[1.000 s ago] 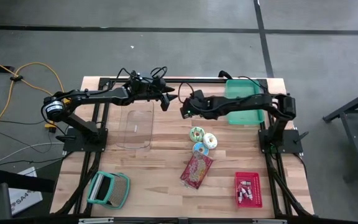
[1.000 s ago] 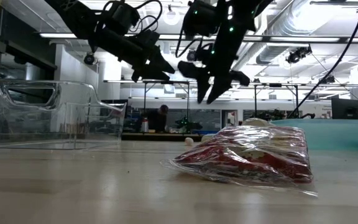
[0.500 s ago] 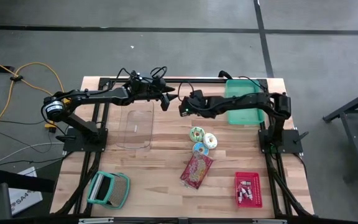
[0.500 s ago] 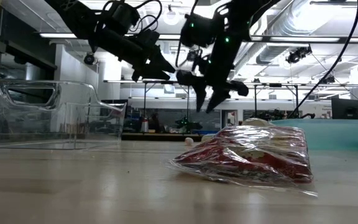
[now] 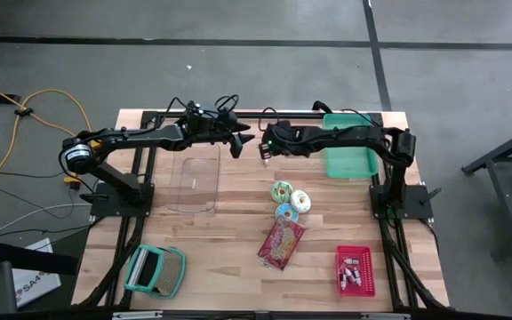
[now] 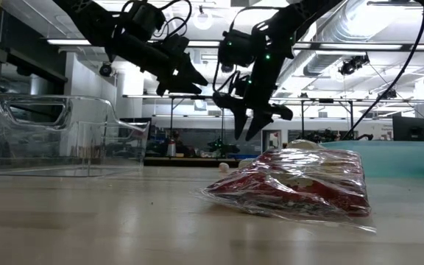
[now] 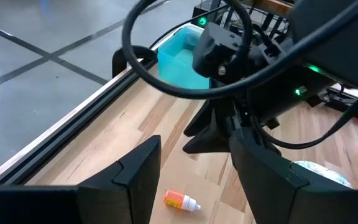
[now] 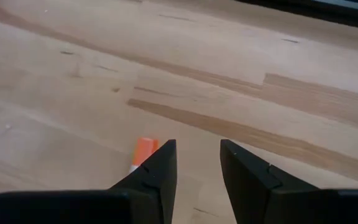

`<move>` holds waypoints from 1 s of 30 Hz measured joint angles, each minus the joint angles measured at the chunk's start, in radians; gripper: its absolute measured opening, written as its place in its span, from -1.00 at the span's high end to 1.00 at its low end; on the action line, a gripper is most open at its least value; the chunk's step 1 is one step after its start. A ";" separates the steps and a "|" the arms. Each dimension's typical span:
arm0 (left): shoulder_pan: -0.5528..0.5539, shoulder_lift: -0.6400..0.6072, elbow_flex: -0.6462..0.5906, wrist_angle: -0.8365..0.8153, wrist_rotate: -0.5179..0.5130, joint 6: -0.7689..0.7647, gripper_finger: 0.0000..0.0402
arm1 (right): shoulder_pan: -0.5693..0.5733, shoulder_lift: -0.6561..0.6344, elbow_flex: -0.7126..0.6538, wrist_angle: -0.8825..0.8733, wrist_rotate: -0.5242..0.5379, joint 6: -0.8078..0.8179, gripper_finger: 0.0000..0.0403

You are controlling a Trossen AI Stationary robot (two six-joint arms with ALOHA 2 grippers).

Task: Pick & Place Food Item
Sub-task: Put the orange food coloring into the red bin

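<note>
A red basket (image 5: 356, 269) sits by the right-hand corner of the table (image 5: 229, 227), at the edge lowest in the high view, with small white items inside. By the left-hand corner of that same edge lies a teal-framed holder (image 5: 155, 270) with a ribbed grey middle. Beyond the table's left edge, a yellow cable (image 5: 43, 96) loops over the grey floor (image 5: 238, 53), and a labelled box (image 5: 34, 277) rests there.

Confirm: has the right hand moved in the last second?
Yes. In the high view the right hand shifted toward the table's far edge, away from the donuts.
</note>
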 joint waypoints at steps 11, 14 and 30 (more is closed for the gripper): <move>0.000 0.000 0.000 -0.001 0.000 0.000 0.03 | 0.004 0.000 0.000 0.040 -0.013 -0.047 0.45; 0.000 0.000 0.000 -0.001 0.000 0.000 0.03 | 0.004 0.000 0.000 0.040 -0.013 -0.048 0.45; 0.147 -0.274 -0.090 -0.298 0.013 0.013 0.03 | 0.004 0.000 0.000 0.040 -0.014 -0.054 0.45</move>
